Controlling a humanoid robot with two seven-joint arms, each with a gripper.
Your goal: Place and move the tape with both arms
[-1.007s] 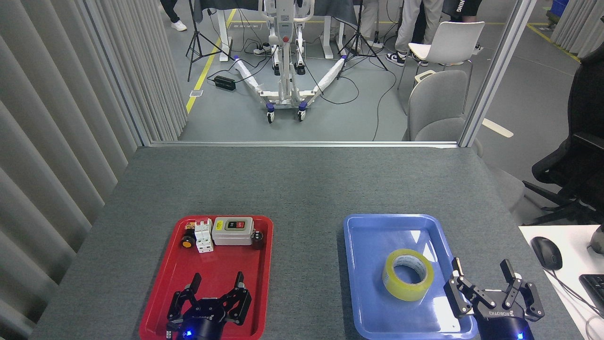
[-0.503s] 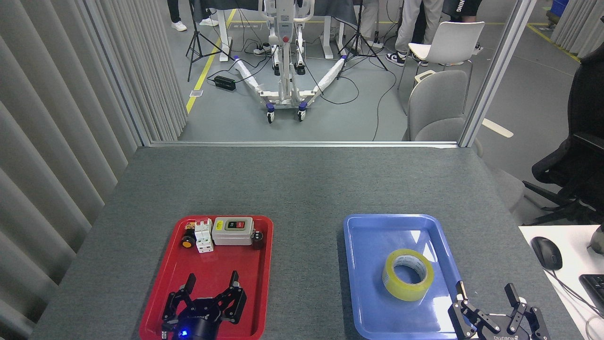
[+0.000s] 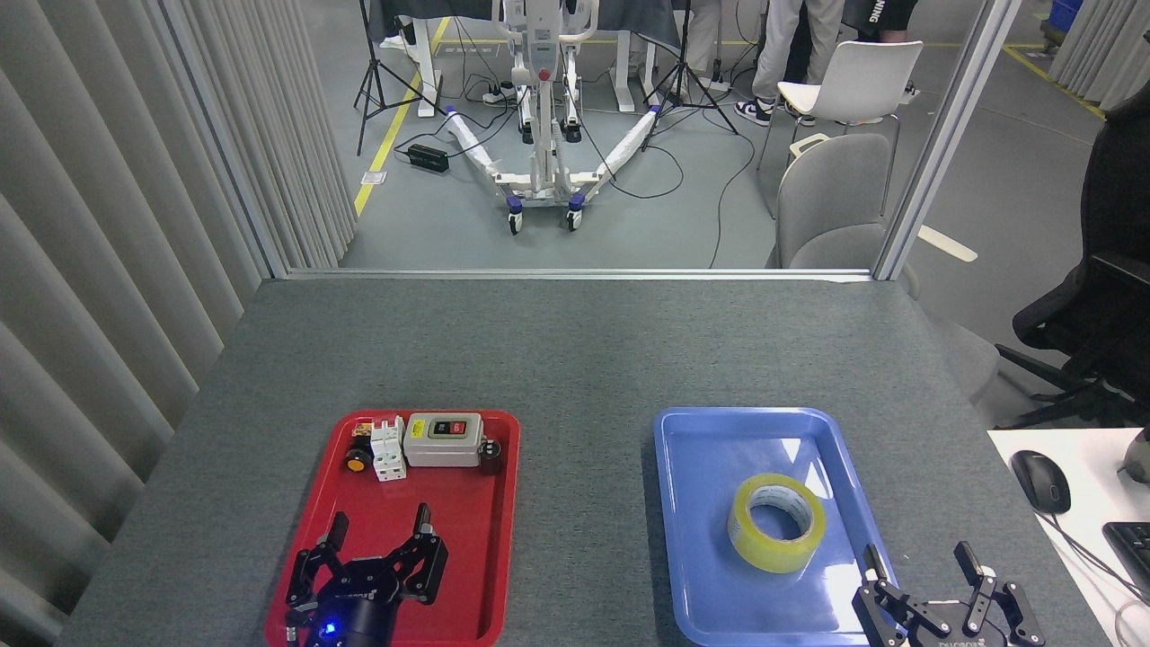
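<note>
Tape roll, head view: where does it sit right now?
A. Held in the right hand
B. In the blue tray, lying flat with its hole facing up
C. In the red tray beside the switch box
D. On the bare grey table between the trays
B. The tape roll lies flat inside the blue tray, and the open right hand near the tray's corner holds nothing.

Left gripper [image 3: 379,530] fingers spread; right gripper [image 3: 918,564] fingers spread, both low.
</note>
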